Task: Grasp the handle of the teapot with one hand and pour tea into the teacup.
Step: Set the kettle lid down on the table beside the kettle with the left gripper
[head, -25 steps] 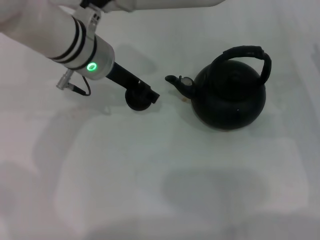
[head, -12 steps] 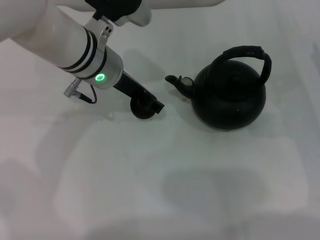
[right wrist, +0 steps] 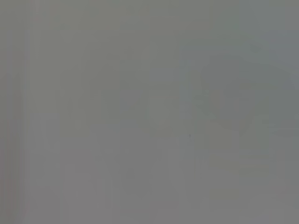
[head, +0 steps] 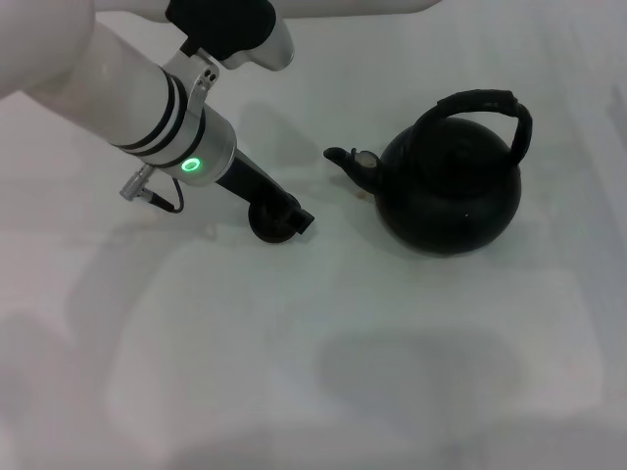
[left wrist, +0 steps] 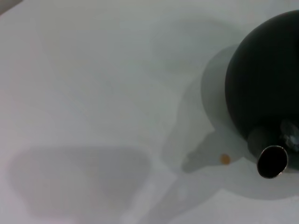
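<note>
The round black teapot [head: 449, 191] stands on the white table at the right, its spout [head: 348, 160] pointing left and its arched handle [head: 480, 101] untouched. The tiny black teacup [head: 267, 225] sits left of the spout, a short gap away. My left gripper [head: 286, 217] reaches down from the upper left and is shut on the teacup. In the left wrist view the teapot [left wrist: 266, 79] and its open spout [left wrist: 272, 161] show close by. No tea is in view. The right gripper is out of view; the right wrist view shows only plain grey.
The white tabletop [head: 323, 372] stretches wide in front of the teapot and cup. A small orange speck [left wrist: 225, 159] lies on the table beside the spout. My left arm's white forearm [head: 127, 83] fills the upper left.
My left gripper and the teacup have moved together toward me over the last second, first a little right, then slightly back left. The teapot has stayed put.
</note>
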### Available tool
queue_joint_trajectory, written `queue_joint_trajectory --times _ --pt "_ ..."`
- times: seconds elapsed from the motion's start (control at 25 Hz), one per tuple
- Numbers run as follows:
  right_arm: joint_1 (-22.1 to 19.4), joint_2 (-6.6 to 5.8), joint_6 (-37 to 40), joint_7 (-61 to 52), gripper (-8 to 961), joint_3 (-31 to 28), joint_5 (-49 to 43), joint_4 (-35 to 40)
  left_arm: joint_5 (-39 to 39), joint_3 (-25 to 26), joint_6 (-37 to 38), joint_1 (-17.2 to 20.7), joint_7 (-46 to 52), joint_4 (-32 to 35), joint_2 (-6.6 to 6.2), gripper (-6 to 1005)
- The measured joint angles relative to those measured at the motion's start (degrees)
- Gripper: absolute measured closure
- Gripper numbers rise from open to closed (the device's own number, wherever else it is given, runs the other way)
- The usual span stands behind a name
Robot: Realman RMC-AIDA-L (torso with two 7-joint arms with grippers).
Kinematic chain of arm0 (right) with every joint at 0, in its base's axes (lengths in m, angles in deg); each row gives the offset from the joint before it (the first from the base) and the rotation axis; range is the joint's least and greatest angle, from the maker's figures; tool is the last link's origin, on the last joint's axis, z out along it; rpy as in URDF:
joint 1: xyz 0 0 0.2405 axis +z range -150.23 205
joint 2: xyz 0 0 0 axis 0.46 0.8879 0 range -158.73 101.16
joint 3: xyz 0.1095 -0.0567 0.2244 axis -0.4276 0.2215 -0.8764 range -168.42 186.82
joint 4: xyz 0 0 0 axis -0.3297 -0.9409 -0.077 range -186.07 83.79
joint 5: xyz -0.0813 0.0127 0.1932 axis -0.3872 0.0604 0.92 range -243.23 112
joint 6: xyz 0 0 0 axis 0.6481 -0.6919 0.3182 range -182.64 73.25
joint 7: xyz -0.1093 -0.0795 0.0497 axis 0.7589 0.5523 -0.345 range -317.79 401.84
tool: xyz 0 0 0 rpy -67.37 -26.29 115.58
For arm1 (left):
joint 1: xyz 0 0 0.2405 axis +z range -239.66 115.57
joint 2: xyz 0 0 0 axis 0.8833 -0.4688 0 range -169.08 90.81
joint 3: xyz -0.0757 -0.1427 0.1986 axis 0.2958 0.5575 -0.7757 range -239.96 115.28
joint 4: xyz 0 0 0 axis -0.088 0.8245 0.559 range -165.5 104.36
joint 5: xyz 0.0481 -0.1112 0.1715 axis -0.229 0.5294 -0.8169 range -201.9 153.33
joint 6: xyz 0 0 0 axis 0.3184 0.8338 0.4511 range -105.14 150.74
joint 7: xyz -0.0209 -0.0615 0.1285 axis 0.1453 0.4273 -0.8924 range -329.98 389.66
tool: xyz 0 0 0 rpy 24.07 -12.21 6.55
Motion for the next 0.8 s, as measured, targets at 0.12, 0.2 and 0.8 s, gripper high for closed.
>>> queue_joint_trajectory --times 0.12,0.2,0.8 --pt "0.0 0.00 0.0 0.0 80 0.0 0.0 0.0 0.0 -0.5 -0.7 -0.2 -0.1 -0.3 0.06 343" --pt "0.0 0.00 0.0 0.0 80 0.0 0.0 0.0 0.0 -0.8 -1.4 -0.3 -0.1 -0.5 0.07 343" --pt "0.0 0.00 0.0 0.0 80 0.0 0.0 0.1 0.0 -1.5 -2.5 -0.4 0.0 -0.9 0.09 343"
